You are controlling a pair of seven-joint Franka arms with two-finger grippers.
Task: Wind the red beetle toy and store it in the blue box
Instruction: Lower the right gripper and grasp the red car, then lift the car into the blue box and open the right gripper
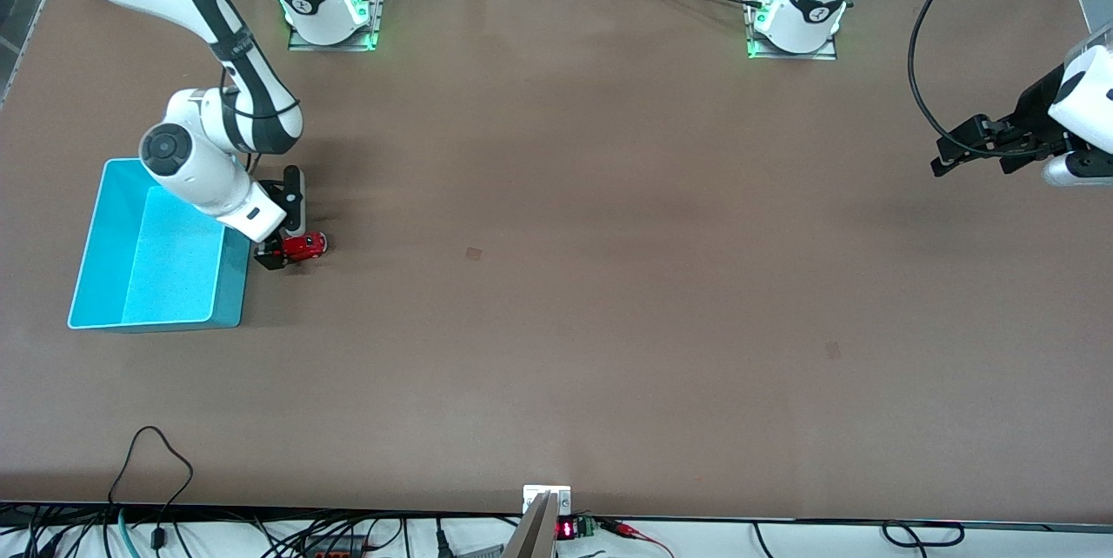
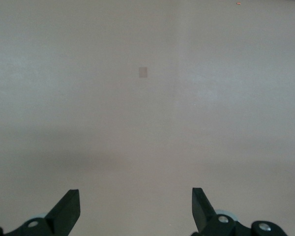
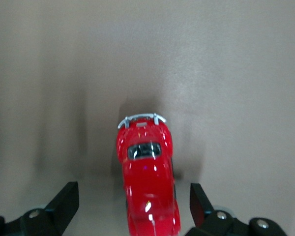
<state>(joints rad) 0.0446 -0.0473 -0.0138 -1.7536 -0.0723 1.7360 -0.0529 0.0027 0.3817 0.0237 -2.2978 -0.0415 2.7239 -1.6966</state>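
Beside the blue box [image 1: 104, 236], toward the right arm's end of the bench [image 1: 556, 280], sits the red beetle toy [image 1: 303, 246]. It rests on the brown bench surface just clear of the box's wall, not inside it. The toy is a small glossy red car with a rounded body, a dark window [image 3: 144, 150] on its roof slope, and a silver bumper [image 3: 141, 118] curving across one end. No lettering or brand can be read on the toy or the box.

The right gripper [image 1: 280, 252] is low over the toy. In the right wrist view its two black fingers [image 3: 63, 200] are spread wide, one on each side of the car [image 3: 147, 177], with a gap between each fingertip and the red body. The bumper end points away from the fingers.

The box is light blue with tall thin walls and a pale rim.

The left gripper [image 1: 943, 160] waits in the air over the left arm's end of the bench, well apart from the toy. Its fingers [image 2: 66, 210] are spread too, with only bare bench between them.
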